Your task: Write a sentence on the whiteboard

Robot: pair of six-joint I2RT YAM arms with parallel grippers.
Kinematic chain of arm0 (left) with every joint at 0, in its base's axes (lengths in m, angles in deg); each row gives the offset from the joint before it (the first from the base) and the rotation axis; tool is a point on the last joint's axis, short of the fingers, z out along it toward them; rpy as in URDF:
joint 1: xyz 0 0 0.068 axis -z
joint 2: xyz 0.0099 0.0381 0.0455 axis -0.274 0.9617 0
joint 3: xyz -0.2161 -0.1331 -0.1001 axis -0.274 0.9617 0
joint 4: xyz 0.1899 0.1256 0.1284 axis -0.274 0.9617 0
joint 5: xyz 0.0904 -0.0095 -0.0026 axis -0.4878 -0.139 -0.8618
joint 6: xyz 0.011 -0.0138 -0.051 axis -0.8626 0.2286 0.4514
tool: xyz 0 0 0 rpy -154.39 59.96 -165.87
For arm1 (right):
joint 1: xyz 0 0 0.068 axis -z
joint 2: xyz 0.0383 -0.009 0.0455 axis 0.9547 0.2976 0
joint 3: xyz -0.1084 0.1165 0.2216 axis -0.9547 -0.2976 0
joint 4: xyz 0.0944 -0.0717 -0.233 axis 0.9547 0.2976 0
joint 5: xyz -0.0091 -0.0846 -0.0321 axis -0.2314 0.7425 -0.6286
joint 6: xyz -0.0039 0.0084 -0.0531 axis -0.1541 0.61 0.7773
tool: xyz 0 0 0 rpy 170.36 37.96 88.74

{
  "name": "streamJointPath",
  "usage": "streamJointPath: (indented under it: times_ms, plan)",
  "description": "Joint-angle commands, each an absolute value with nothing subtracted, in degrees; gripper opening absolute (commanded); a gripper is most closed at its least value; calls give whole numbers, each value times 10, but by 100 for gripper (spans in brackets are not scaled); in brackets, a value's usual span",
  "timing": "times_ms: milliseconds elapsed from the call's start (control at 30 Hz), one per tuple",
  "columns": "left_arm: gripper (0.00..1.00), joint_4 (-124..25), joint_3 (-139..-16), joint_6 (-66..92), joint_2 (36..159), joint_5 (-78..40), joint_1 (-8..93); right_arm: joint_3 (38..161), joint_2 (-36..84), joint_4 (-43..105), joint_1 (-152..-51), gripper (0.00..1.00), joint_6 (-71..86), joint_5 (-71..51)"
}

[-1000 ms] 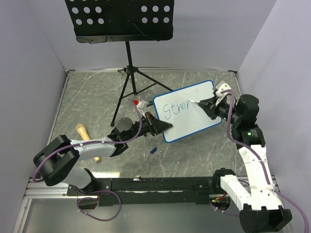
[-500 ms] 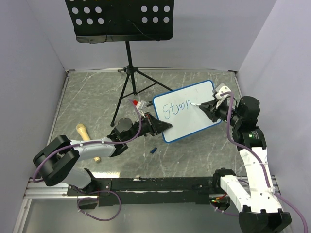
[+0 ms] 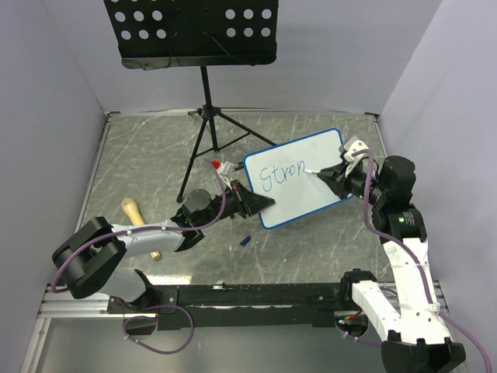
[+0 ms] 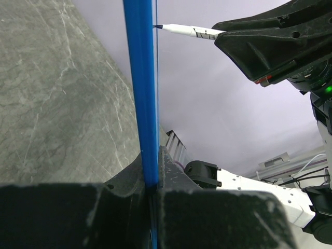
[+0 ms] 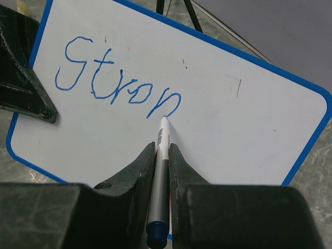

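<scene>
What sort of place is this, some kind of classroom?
Probably a robotics lab test cell: a table boxed in by plain panels, a music stand, and the left end effector holding a whiteboard while the right end effector touches a marker to it.

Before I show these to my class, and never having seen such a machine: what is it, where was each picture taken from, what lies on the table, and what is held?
These are two robot arms bolted at the near edge of a table. One picture looks down from above and behind them; the other two come from wrist cameras. The left gripper is shut on the edge of a blue-framed whiteboard. The right gripper is shut on a marker whose tip meets the board after the blue letters "Stron". On the table: a black music stand, a wooden stick-like object and a small blue piece.
</scene>
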State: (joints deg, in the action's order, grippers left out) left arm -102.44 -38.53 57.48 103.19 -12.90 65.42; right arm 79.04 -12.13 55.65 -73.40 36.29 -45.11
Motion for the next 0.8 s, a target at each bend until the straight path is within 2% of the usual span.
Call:
streamJointPath:
  times_ms: [0,500,767]
  plan:
    - [1,-1127,-397,576,996,-129,654,820,-127,556,-730,0,351,-468]
    - [1,-1126,-392,578,997,-133,653,833,-134,558,-730,0,339,-476]
    - [1,-1131,-392,583,1003,-120,651,828,-133,504,-712,0,329,-465]
